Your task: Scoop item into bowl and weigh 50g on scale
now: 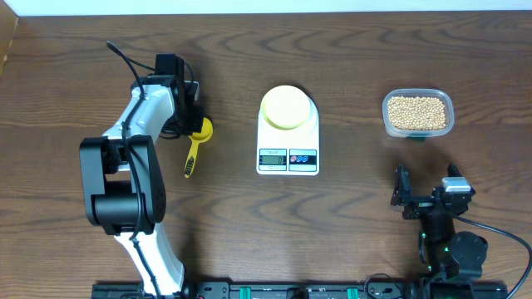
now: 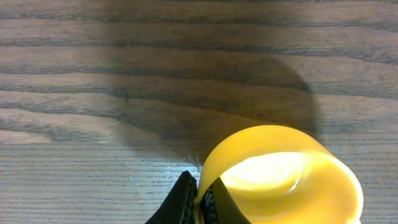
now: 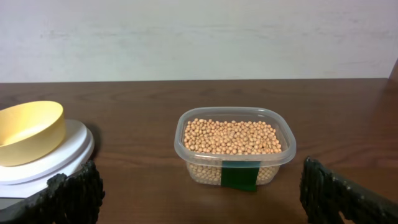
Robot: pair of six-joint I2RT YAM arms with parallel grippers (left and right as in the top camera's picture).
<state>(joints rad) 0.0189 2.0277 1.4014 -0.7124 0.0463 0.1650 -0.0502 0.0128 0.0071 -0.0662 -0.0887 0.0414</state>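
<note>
Dark wooden table [image 1: 349, 241] under both arms: my left gripper [image 2: 200, 194] pinches the yellow scoop [image 2: 280, 168] by its rim; my right gripper [image 1: 426, 189] stands spread wide, facing the beans [image 3: 230, 137].

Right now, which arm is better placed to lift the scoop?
The left. The left gripper pinches the rim of the scoop; the right gripper is open, far away, near the bean tub.

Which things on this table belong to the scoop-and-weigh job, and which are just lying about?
Job: beans; tub holding them; scoop; bowl; scale.
Lying about: nothing seen; every item on the table serves the job.
</note>
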